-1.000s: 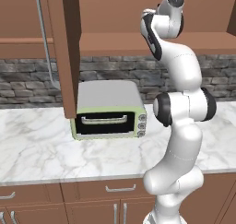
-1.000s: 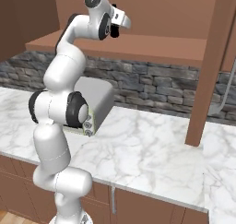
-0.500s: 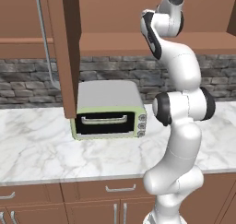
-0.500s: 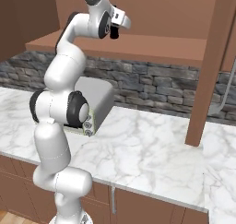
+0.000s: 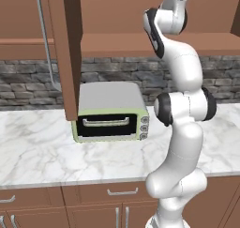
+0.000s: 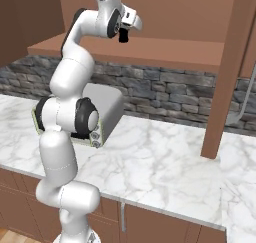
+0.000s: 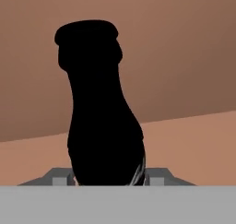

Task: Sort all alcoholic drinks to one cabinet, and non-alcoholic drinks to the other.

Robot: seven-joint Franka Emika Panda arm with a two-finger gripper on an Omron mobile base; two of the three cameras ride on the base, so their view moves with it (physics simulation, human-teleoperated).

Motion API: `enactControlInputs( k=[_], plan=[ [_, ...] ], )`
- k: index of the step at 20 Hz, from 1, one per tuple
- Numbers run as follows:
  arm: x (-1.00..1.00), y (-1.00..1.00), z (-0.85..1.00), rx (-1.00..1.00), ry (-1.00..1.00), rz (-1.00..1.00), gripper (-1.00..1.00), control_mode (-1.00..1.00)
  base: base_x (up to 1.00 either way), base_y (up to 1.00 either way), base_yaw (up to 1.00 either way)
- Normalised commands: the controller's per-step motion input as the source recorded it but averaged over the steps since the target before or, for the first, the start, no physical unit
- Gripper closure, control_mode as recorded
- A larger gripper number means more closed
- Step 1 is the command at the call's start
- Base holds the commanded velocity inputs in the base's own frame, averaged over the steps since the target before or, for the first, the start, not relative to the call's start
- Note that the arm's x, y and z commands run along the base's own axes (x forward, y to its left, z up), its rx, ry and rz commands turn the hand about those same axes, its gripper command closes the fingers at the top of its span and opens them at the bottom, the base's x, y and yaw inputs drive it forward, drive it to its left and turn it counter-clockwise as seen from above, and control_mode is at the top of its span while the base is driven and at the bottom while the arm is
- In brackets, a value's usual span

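Clamped around the small black cola bottle (image 7: 101, 112), my fingers (image 7: 62, 176) grip its lower body, and in the hand view the bottle rises upright between them, cap at the top, its dark shape set against brown wood. From the right base view my gripper (image 6: 123, 34) hangs high, above and a little in front of the green toaster oven (image 5: 110, 112), with the bottle (image 6: 122, 35) showing as a small dark shape beneath the hand, just over the shelf floor of the open wall cabinet (image 6: 150, 49). That shelf runs along above the stone backsplash (image 6: 170, 89), directly over the toaster oven. A cabinet door (image 5: 68, 49) stands open above the toaster oven's left end in the left base view, its long silver handle (image 5: 44, 39) beside it. Another open door (image 6: 227, 72) hangs well to the right of the toaster oven. Below, the toaster oven sits on the marble counter (image 5: 42, 156) against the backsplash.
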Motion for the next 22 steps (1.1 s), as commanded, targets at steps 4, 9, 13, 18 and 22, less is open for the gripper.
enactControlInputs(
  k=[4,9,13,18,22],
  plan=[
    [0.0,0.0,-0.22,0.0,0.01,0.03,1.0,-1.0,0.0,0.0,0.0],
    [0.0,0.0,-0.16,0.0,0.0,0.02,-1.0,-1.0,0.0,0.0,0.0],
    [0.0,0.0,-0.02,0.0,0.0,0.0,-1.0,-1.0,0.0,0.0,0.0],
    [-0.01,0.0,0.0,0.0,-0.01,0.0,-1.0,-1.0,0.0,0.0,0.0],
    [-0.11,0.0,0.0,0.0,-0.05,0.0,-1.0,-1.0,0.0,0.0,0.0]
  ],
)
